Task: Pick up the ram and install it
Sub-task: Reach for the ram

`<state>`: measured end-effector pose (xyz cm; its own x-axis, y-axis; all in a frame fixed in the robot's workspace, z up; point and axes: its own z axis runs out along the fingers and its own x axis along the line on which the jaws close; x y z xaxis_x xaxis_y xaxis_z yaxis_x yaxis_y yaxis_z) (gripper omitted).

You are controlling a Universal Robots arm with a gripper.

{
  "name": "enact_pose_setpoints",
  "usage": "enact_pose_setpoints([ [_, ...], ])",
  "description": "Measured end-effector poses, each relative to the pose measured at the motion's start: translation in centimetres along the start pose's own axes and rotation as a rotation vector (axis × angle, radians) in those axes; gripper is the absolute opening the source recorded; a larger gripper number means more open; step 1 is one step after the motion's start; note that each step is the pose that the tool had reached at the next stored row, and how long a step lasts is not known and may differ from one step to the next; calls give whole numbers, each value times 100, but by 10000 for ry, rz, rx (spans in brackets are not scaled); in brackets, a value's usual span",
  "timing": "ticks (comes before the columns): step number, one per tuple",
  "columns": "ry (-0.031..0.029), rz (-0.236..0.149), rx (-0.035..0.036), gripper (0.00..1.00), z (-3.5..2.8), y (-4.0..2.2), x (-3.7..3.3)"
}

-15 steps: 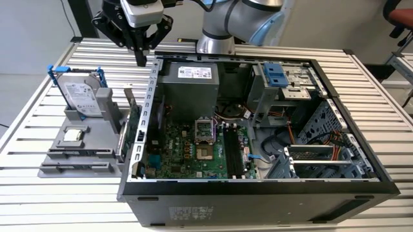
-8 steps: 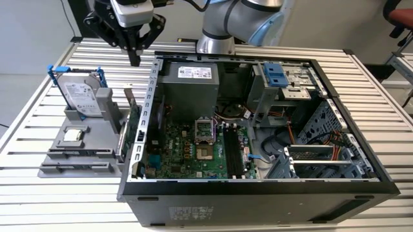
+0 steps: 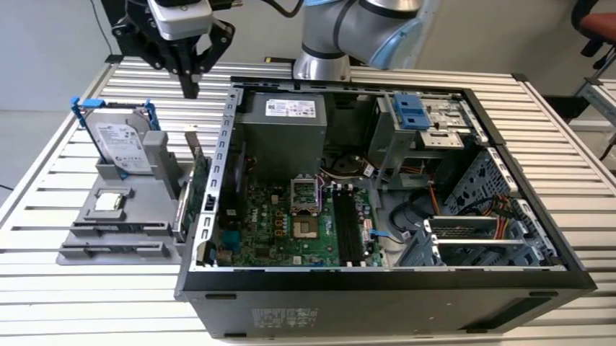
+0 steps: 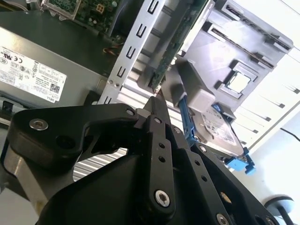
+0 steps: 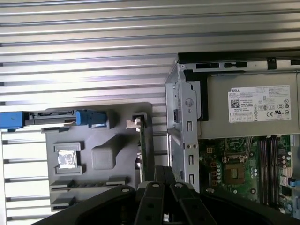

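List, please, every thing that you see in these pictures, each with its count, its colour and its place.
table: one, pale, slatted, under everything.
case: one, black, open, on the table.
board: one, green, flat inside the case.
slots: several, black, on the board.
power supply: one, grey, inside the case at its far wall.
holder: one, grey, on the table at the case's side, on the exterior view's left.
hard drive: one, silver in a blue frame, upright in the holder.
chip: one, silver, flat in the holder.
card: one, green, on edge between holder and case.
arm: one, grey and blue, behind the case.
claw: one, black, shut, empty, in the air near the holder's far side.
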<state>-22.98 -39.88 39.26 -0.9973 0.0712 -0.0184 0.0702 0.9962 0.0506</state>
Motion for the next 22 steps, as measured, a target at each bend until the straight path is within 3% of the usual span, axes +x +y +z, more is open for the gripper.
enact_pose_setpoints([
  [22, 2, 1, -21, 0, -8, -26, 374],
])
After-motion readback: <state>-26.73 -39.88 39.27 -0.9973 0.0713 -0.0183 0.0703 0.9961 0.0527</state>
